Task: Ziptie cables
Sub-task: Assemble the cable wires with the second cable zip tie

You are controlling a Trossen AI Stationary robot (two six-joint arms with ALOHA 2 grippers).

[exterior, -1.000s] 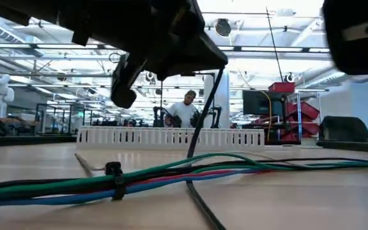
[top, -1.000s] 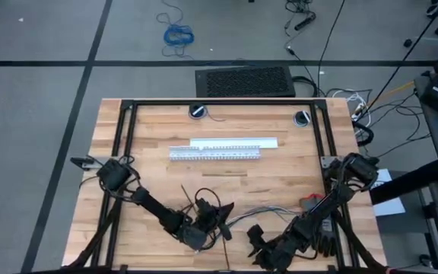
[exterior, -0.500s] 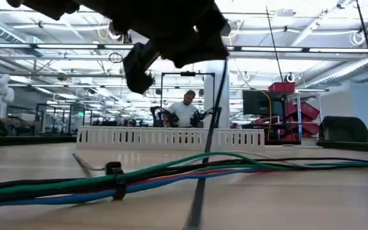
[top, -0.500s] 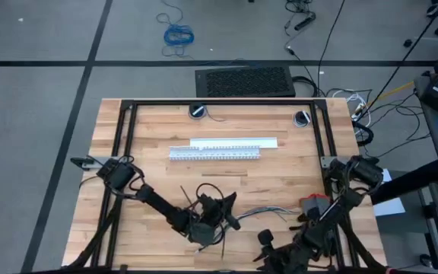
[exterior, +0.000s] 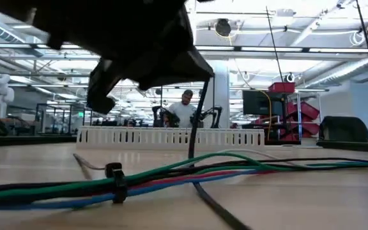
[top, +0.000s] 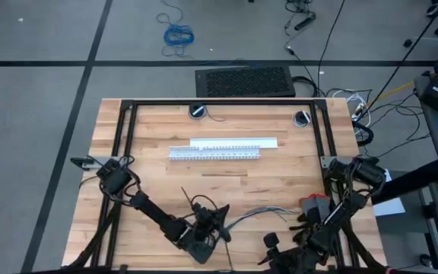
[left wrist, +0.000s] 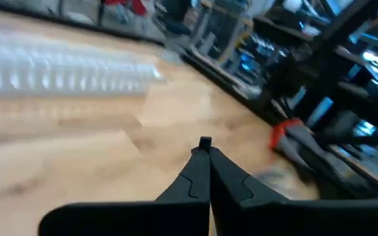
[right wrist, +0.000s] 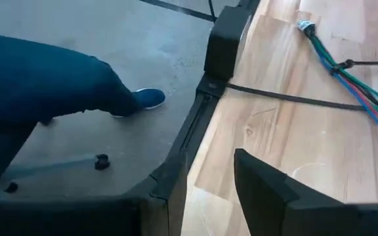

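The cables (exterior: 190,174) are seen lying flat on the wooden tabletop (top: 280,175) near its front edge, slightly right of the middle in the high view, with a small dark tie already cinched around the bundle (exterior: 115,181) in the low view. The left gripper (left wrist: 204,152) is held just above the tabletop at the bundle's left end; its jaws are pressed together, and a thin dark ziptie (exterior: 197,137) is clamped between their tips, seen as a small dark stub in the left wrist view. In the low view this strip hangs down from the gripper, crosses the bundle and trails forward along the wood.

The tail of the tie already cinched around the bundle is seen lying on the tabletop just behind the left gripper. The white slotted duct (top: 216,153) lies well apart, across the middle of the tabletop.

The right gripper (right wrist: 209,190) is parked at the tabletop's front edge, a little right of the middle; its jaws stand apart with nothing between them. In the right wrist view a person's leg in dark blue trousers (right wrist: 41,82) is seen on the floor beside the tabletop.
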